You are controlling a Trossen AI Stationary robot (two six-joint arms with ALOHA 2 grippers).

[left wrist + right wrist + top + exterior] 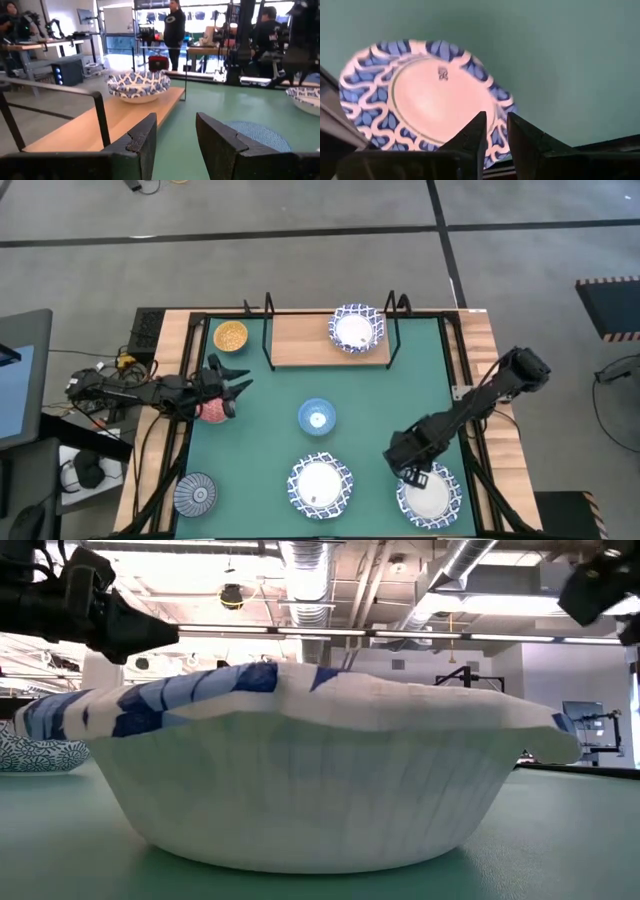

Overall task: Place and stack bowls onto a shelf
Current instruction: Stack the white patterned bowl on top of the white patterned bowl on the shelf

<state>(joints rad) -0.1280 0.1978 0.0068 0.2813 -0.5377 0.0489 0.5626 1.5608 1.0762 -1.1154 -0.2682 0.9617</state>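
White round bowl with a blue lattice rim (430,493) sits at the near right corner of the green table mat (270,440), directly under the right gripper (415,475); a round bowl has no long axis, so what matters is which rim section the fingers straddle. In the right wrist view that gripper's two dark fingers (470,142) stand narrowly parted over the lattice rim of the bowl (420,100), one tip inside the rim and one outside (looks like a rim pinch being set up, not yet clearly clamped). Right arm reaches in from the right table edge, folded down steeply over the bowl. Target, the light-wood shelf board in a thin black wire frame (300,340), lies at the far edge, well apart from this bowl, already carrying one matching lattice bowl (356,329) at its right end. Left gripper (232,385) waits at the left side near the red bowl (212,411), fingers parted and empty in its own wrist view.
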